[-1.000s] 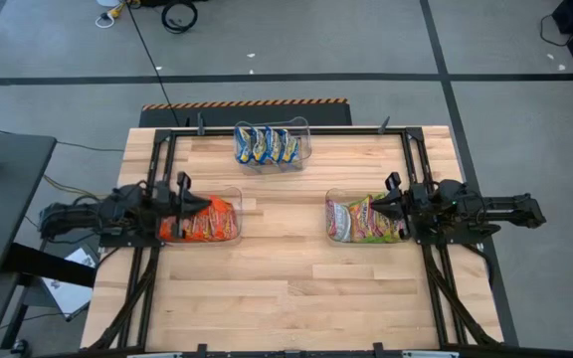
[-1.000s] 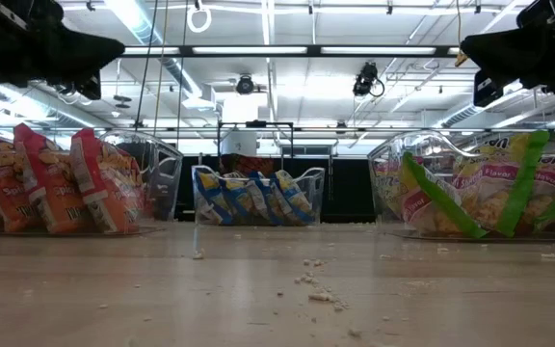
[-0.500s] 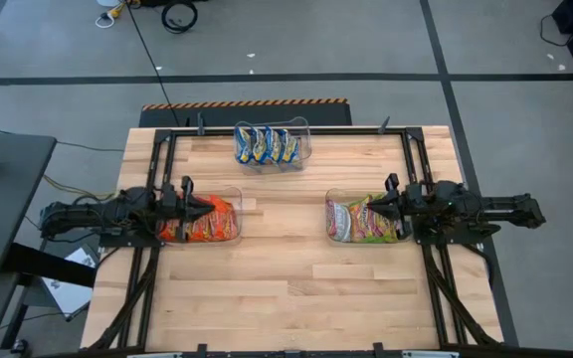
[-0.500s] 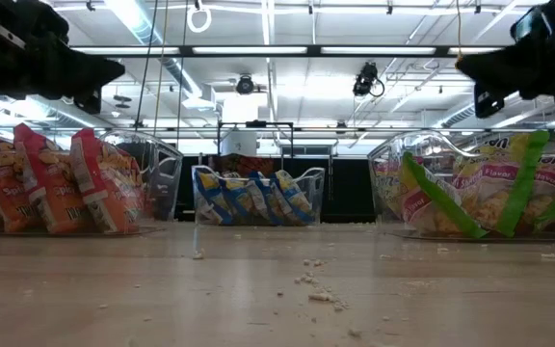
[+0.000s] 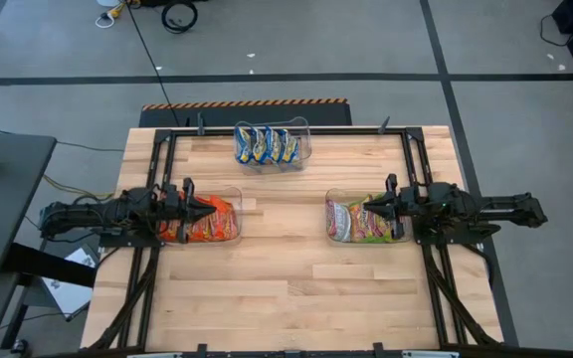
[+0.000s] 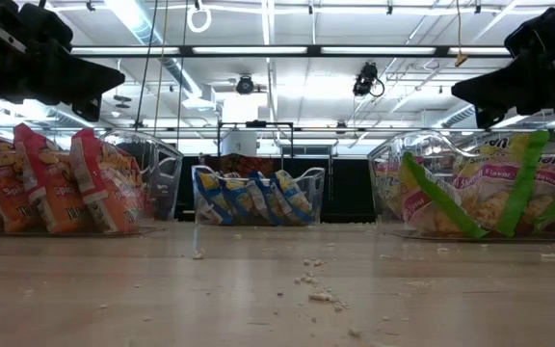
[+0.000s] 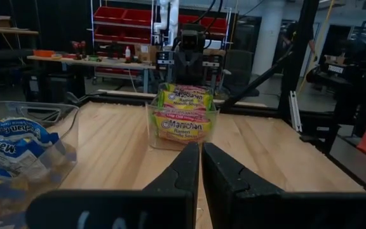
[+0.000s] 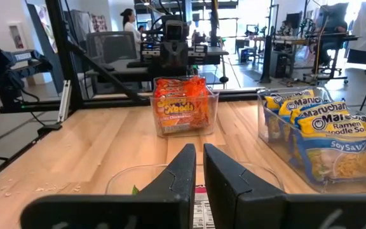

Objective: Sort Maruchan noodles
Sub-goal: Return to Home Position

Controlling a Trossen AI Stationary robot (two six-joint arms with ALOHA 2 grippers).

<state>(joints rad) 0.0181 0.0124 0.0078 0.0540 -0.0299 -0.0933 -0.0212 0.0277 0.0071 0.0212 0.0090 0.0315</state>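
The Maruchan noodles stand on edge in three clear bins. The orange-red packets (image 5: 205,221) fill the left bin, the blue-and-yellow ones (image 5: 267,145) the far middle bin, and the silver-white ones with green and pink print (image 5: 361,222) the right bin. My left gripper (image 5: 210,207) hovers shut and level above the orange-red packets (image 6: 56,183), pointing toward the table's middle. My right gripper (image 5: 366,206) hovers shut and level above the green-printed packets (image 6: 480,198), facing the left one. Nothing sits between either pair of fingers (image 7: 200,172) (image 8: 199,168).
A black frame (image 5: 406,149) runs along the table's left, far and right sides. Noodle crumbs (image 6: 316,289) lie on the bare wood between the bins. The near half of the table (image 5: 286,298) carries no objects. A person stands in the room far behind (image 8: 131,22).
Both grippers have tipped their fingertips down to about level above their bins, the right one more markedly. Both have stayed shut, and the packets have not moved.
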